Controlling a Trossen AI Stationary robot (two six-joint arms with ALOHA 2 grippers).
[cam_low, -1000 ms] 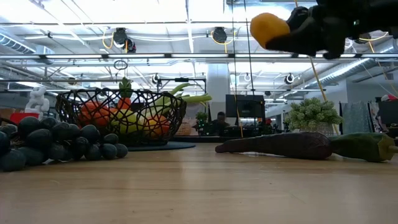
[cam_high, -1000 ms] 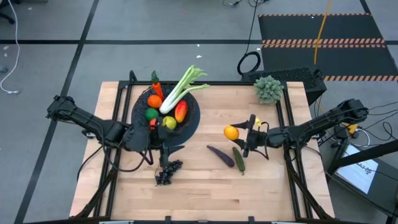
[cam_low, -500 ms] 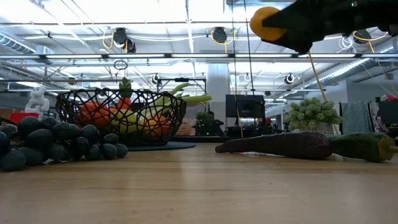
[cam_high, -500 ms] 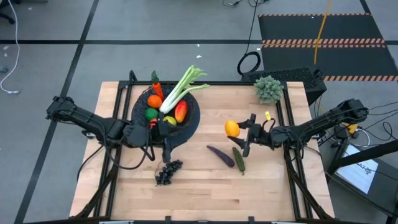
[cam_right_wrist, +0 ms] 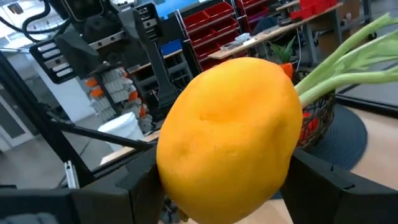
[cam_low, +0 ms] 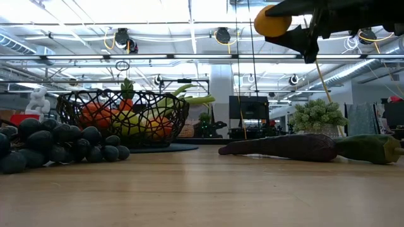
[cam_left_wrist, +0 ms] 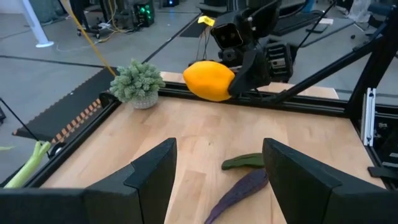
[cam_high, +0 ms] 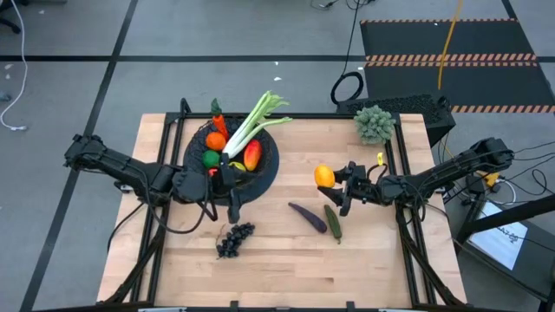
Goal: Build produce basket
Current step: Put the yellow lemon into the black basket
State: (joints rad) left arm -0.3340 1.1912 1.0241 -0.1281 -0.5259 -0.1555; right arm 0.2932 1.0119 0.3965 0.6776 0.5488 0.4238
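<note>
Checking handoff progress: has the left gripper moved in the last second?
Yes. The left gripper moved up from near the grapes toward the basket.

In the right wrist view, the orange (cam_right_wrist: pixel 227 137) is so close that it fills the middle and hides most of the basket (cam_right_wrist: pixel 317 121) behind it. The ends of the green stalk (cam_right_wrist: pixel 348 53) run off the picture's edge.

In the low view, the grapes (cam_low: pixel 53 145) are cut off at the left edge, and the cucumber (cam_low: pixel 372 148) is cut at the right edge. The fruits inside the basket sit behind the black wire, so it is hard to tell them apart.

From above, the left gripper (cam_high: pixel 227 179) covers part of the basket, and the things under it cannot be seen.

In the left wrist view, the eggplant (cam_left_wrist: pixel 239 193) is partly hidden by a dark finger (cam_left_wrist: pixel 305 180).
</note>
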